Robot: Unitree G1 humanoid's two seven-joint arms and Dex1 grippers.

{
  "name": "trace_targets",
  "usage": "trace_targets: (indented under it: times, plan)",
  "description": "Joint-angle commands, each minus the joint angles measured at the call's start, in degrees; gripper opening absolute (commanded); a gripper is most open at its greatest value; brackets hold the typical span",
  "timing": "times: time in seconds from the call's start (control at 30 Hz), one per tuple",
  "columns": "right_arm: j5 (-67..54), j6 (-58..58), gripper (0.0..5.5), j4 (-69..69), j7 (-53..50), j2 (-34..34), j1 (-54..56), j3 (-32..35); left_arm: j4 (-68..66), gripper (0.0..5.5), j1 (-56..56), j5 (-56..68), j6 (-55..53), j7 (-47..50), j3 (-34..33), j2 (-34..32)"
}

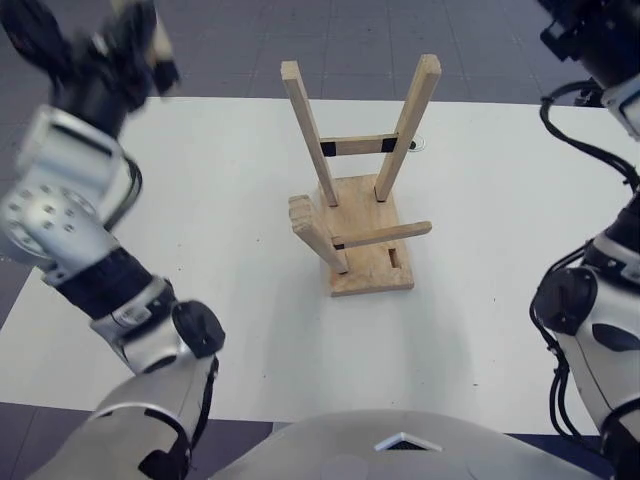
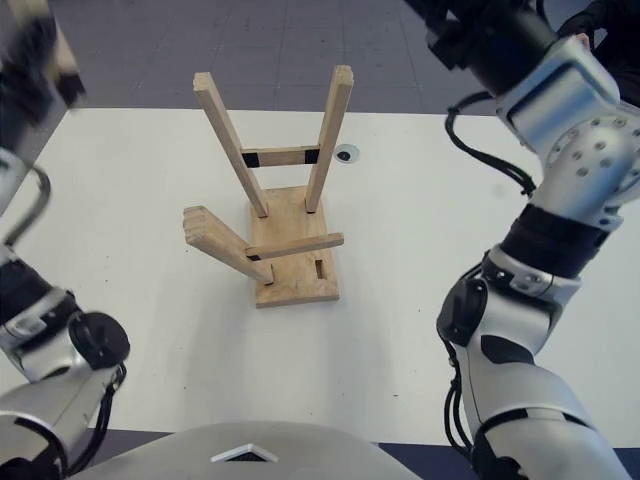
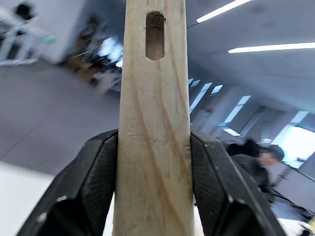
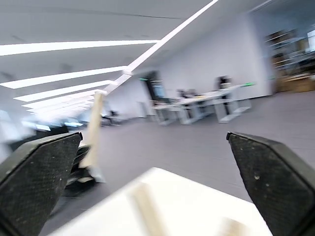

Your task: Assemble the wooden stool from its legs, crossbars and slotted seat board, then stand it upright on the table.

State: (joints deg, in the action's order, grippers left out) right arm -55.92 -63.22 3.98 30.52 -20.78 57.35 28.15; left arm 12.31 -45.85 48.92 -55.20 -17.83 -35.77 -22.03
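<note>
The slotted seat board (image 1: 375, 265) lies flat on the white table (image 1: 220, 200). Two legs (image 1: 308, 130) (image 1: 410, 120) stand up from it, joined by a crossbar (image 1: 358, 146). A third leg (image 1: 318, 235) leans tilted at the board's left side, with a second crossbar (image 1: 385, 235) sticking out of it to the right. My left gripper (image 3: 155, 162) is raised high at the table's far left corner, shut on a loose wooden leg (image 3: 155, 98) with a slot near its end. Up at the far right, my right gripper (image 4: 157, 182) stands open with nothing between its fingers (image 4: 39, 172).
A small round dark fitting (image 2: 346, 153) sits in the tabletop just behind the stool. The table's far edge (image 1: 230, 98) runs close behind the upright legs, with dark floor beyond it. Bare tabletop lies left, right and in front of the seat board.
</note>
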Motion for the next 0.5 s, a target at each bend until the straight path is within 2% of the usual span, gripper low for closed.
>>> trace_targets:
  times: [0.03,0.2,0.5]
  plan:
    - [-9.04,-6.92,5.5,6.94,2.27,0.29,8.6,0.02,-0.41,2.06,-6.06,11.02,-3.66,-9.85,6.28,-1.15]
    - [-13.82,-11.66,5.5,13.5,5.36,-0.45,14.09,-1.57,-1.15,2.06,-5.12,19.67,-8.13,-20.2,13.27,-3.87]
    - [-16.81,-15.52,5.5,11.69,7.39,0.35,15.88,-6.28,-1.8,2.06,-3.41,20.12,-5.87,-22.5,17.55,-5.27]
